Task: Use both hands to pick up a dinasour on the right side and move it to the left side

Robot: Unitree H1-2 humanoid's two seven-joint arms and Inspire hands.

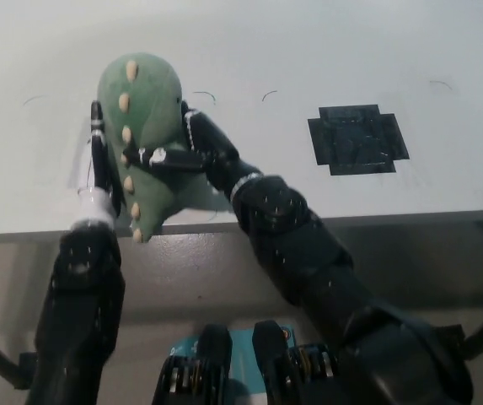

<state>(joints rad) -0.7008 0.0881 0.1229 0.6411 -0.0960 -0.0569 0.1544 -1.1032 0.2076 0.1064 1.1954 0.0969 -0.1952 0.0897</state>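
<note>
green dinosaur point(144, 110) is clamped between left hand point(100, 164) and right hand point(192, 152) | held at counter point(308, 51) front edge | black tape square point(357, 139) well apart

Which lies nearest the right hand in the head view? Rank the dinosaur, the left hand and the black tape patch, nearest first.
1. Dinosaur: held against the right hand.
2. Left hand: across the toy, on its left flank.
3. Black tape patch: farther right on the table.
</note>
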